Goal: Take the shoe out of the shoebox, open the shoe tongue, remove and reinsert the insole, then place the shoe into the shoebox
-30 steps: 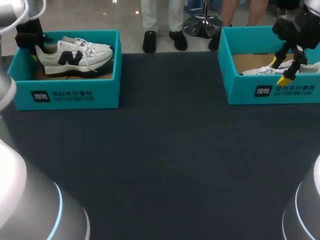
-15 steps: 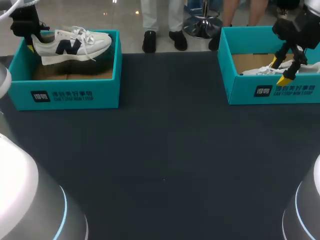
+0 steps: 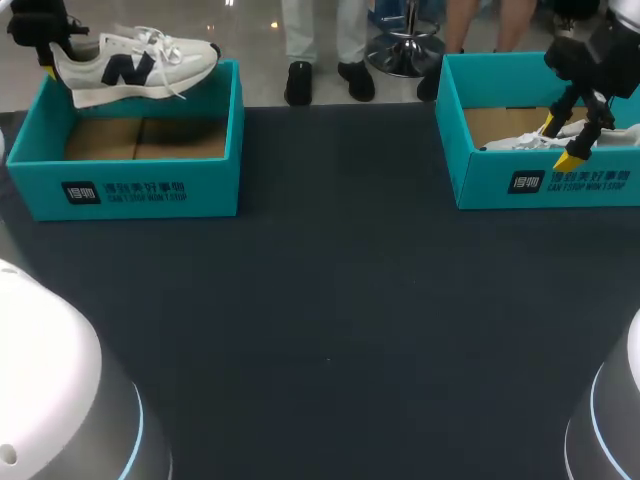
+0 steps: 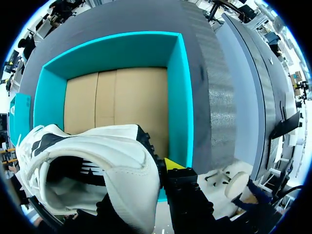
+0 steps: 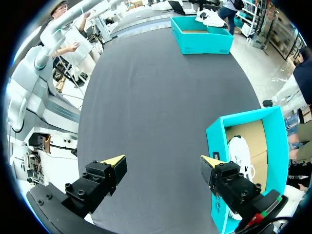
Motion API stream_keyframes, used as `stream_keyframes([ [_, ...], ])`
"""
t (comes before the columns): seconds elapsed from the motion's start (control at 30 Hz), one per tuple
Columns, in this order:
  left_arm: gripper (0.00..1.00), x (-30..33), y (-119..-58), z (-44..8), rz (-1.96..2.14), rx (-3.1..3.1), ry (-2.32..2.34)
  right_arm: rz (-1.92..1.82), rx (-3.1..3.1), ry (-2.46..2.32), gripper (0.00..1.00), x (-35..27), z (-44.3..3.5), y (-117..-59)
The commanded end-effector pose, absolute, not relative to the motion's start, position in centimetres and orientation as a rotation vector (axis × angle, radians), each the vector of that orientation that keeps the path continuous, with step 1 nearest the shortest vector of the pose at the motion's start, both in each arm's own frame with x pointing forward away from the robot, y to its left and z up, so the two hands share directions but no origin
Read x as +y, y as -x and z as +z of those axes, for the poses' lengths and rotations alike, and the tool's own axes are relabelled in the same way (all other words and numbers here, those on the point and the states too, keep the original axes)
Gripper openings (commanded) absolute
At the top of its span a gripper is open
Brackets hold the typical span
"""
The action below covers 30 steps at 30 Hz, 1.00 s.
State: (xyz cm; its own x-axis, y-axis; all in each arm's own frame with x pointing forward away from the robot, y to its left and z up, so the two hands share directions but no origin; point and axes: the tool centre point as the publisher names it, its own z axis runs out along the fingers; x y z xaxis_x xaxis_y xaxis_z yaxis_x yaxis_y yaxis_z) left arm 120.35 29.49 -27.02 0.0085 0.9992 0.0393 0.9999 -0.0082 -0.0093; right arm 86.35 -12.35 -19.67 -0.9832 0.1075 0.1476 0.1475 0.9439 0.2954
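We are holding our left hand (image 3: 55, 62) high over the far left corner of the dark grey tabletop (image 3: 330, 300). Its fingers are pointing downward and clamping the heel of a white sneaker (image 3: 130, 65) with a dark side mark and white laces. The sneaker is hanging in the air, roughly level, with its toe pointing toward the middle of the tabletop. It is sitting above the rear part of the open teal cardboard shoebox (image 3: 135, 190) on the left.

From the left wrist we are looking down past the sneaker's open collar onto the box's brown cardboard floor. One yellow fingertip (image 4: 173, 165) is pressing against the outer side of the heel, while the other is hiding inside the collar, behind the heel wall.

Our right hand (image 3: 557, 143) is hovering over the near wall of a second teal shoebox (image 3: 545, 185) at the far right. It is tilting, and its fingers are standing wide apart with nothing between them. Another white shoe (image 3: 520, 142) is lying inside that box.
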Motion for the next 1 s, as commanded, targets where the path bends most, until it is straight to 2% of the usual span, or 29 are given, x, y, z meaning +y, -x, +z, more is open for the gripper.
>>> stream_keyframes([
  [0.03,0.0,29.4,-119.0,-24.1,-0.068,-2.207,2.201,-0.463,-2.969,0.194,1.0,-12.4,-19.7,-86.4],
  [0.53,0.0,29.7,-118.5,-20.2,-0.088,-2.267,2.209,-0.463,-2.969,0.194,1.0,-12.4,-19.7,-86.4],
  [1.0,0.0,29.7,-118.5,-20.1,-0.08,-2.27,2.209,-0.463,-2.969,0.194,1.0,-12.4,-19.7,-86.4],
])
